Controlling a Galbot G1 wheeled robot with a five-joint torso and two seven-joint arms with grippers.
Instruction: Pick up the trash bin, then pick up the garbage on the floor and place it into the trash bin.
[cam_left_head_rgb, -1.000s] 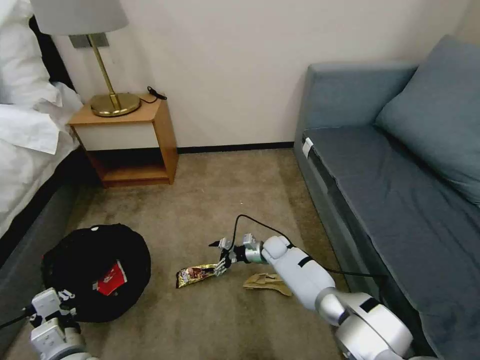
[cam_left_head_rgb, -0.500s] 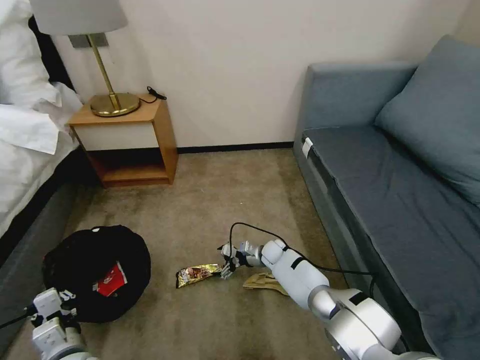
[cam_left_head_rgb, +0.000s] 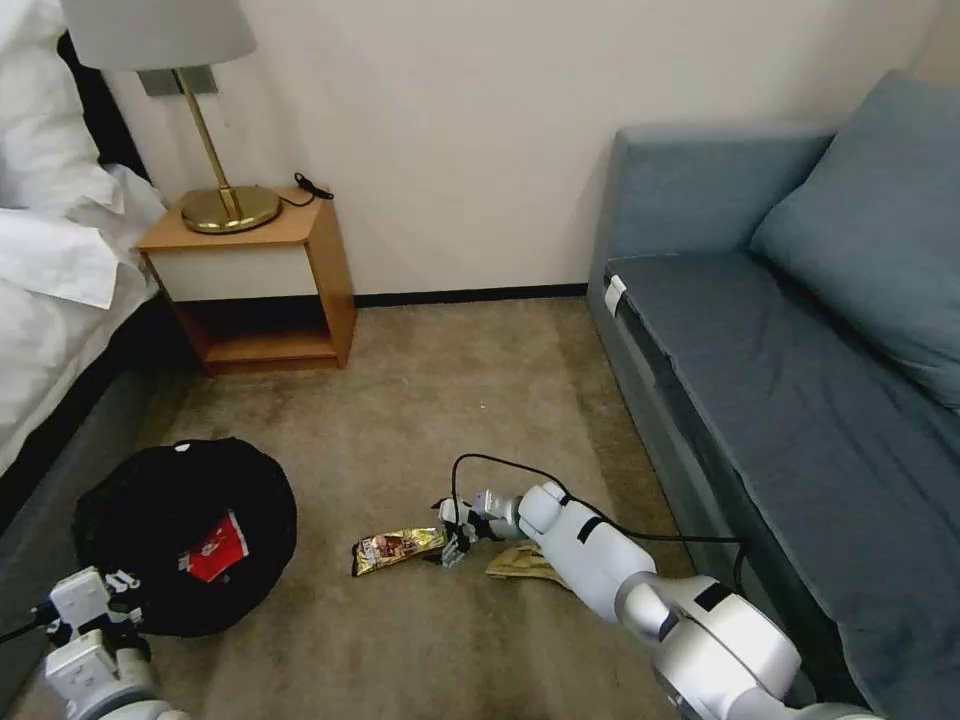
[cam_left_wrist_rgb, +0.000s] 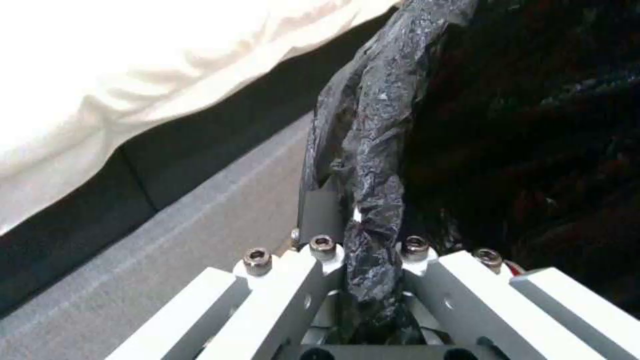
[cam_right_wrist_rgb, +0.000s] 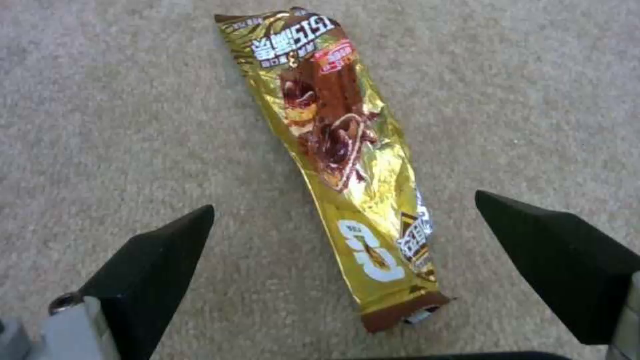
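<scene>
The trash bin is held up off the short-pile tan carpet at about 8 o'clock in the head view, a low round shape wholly covered by its crinkly black plastic bag. A red-and-white wrapper lies crumpled inside it. The left gripper is at the bin's near edge, around 7 o'clock of the bin; in the left wrist view its metal fingers are pressed together on a twisted, glossy fold of the bag at the rim. Beside the bin run the grey bed base and white bedding.

The right gripper reaches low over the carpet near the centre of the head view, at the 3 o'clock end of the long snack wrapper. That wrapper is a flat, shiny gold-and-brown foil strip, slightly creased, lying on the floor. In the right wrist view its jaws stand wide apart, the black wedge-shaped fingertips on either side of the wrapper's near end, not touching it.

A crumpled tan paper lies flat just beside the right arm, at 4 o'clock from the foil wrapper. The wooden nightstand with a brass lamp stands at 11 o'clock, the blue-grey fabric sofa at 3 o'clock.
</scene>
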